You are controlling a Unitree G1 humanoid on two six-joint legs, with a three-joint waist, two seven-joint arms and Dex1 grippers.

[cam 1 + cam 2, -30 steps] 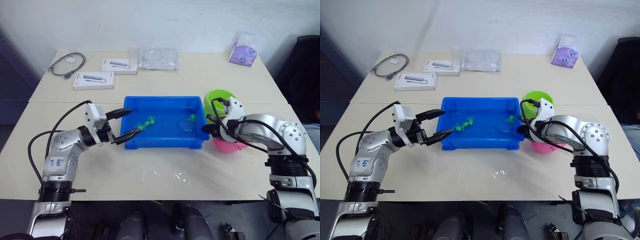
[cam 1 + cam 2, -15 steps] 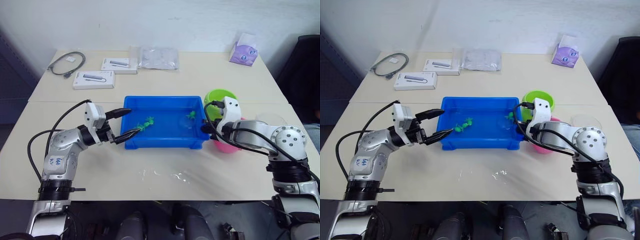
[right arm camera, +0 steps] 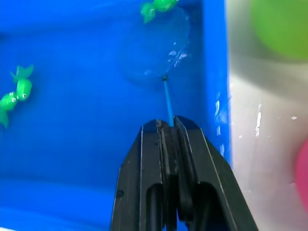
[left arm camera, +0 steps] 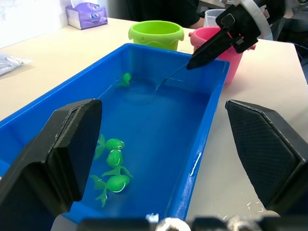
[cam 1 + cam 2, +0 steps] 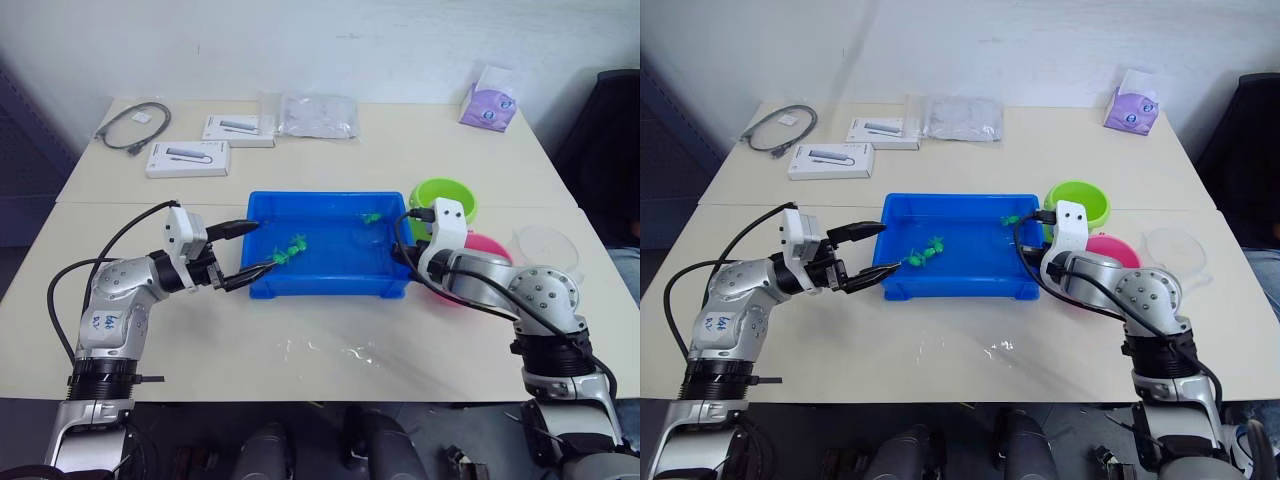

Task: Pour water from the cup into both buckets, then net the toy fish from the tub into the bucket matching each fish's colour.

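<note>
Net (image 3: 159, 53): round mesh hoop lying in the water at the upper centre of the right wrist view, its thin blue stem running down into the right gripper (image 3: 169, 126), whose two black fingers are closed tight on it. A green fish (image 3: 156, 6) sits at the hoop's far rim, touching or just beside it; which cannot be told.

Tub (image 5: 330, 283): bright blue rectangular tray, centre of the left eye view, holding water. The net is in its right end, close to the right wall.

Toy fish: a cluster of green fish (image 5: 291, 246) in the tub's left half, well apart from the net; one more green fish (image 5: 371, 216) near the back wall at right of centre.

Left gripper (image 5: 254, 247): at the tub's left end, fingers spread wide, empty; one finger (image 5: 240, 227) over the tub's back-left corner, the other near the front-left rim. The green cluster lies just beyond its fingertips.

Buckets: lime green bucket (image 5: 446, 196) just right of the tub's back-right corner; pink bucket (image 5: 490, 249) in front of it, partly hidden by the right arm.

Cup (image 5: 546, 245): clear jug at the right of the frame, just beyond the pink bucket.

Table (image 5: 400, 150): pale top. At upper left, a grey cable (image 5: 133, 127) and two white boxes (image 5: 188, 158); at upper centre, a clear bag (image 5: 318, 115); at upper right, a purple tissue pack (image 5: 486, 98). Water drops (image 5: 350, 350) lie in front of the tub.
</note>
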